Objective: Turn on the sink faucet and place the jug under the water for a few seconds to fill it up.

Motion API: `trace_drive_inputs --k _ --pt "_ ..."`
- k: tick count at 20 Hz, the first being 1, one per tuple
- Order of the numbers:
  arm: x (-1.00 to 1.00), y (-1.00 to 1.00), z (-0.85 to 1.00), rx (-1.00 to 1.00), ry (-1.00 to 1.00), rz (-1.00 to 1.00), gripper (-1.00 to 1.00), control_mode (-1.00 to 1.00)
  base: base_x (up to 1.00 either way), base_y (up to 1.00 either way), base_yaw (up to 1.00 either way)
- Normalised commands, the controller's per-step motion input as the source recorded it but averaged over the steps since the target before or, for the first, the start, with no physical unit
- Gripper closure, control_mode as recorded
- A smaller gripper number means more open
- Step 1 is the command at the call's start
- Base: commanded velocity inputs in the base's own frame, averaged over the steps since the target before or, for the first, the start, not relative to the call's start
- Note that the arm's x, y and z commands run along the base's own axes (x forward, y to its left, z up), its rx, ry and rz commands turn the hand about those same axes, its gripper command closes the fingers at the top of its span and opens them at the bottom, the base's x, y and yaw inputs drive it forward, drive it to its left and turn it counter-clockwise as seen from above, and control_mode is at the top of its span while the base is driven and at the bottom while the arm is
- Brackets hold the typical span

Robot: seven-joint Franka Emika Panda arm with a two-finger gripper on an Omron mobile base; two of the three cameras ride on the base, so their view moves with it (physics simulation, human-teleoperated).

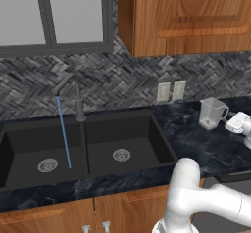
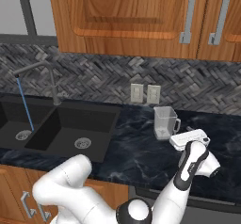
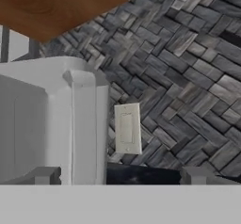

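— Two basins make up the wide matte black sink [image 1: 147,129], each with a round silver drain, and the thin bright blue line of water [image 1: 63,131] drops into the left one. Where does it start?

— At the angled spout of the slim dark grey metal faucet [image 1: 78,100], whose stem stands upright at the back rim, on the divider between the basins.

— And the small clear, whitish jug [image 2: 164,122]?

— It stands upright on the dark marbled table [image 2: 136,157], right of the sink and well apart from the water, near the back edge, below two white wall outlets [image 2: 145,94] on the grey herringbone backsplash [image 2: 94,79]. Its loop handle points right.

— Where is the robot's hand?

— The white gripper [image 2: 182,132] sits just beside the jug, at its handle side. In the hand view the jug is large on the left, with the two dark finger tips [image 3: 44,175] at the bottom: one in front of the jug, the other to its right.

— How do the jaws stand?

— Spread apart, with nothing pinched.
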Motion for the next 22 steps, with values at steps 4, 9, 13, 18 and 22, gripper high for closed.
trace_drive_inputs --k 4,9,13,18,22 --pt "-0.18 -0.01 0.0 -0.06 -0.19 0.03 -1.0 -1.0 0.0 0.0 0.0" --pt "-0.01 0.0 0.0 -0.04 -0.12 0.08 -1.0 -1.0 0.0 0.0 0.0" --pt "0.0 0.0 0.0 -0.01 -0.01 0.16 -1.0 -1.0 0.0 0.0 0.0" --pt "0.0 0.0 0.0 -0.01 0.0 0.16 -1.0 -1.0 0.0 0.0 0.0" --pt "0.0 0.0 0.0 -0.02 0.0 0.15 -1.0 -1.0 0.0 0.0 0.0"
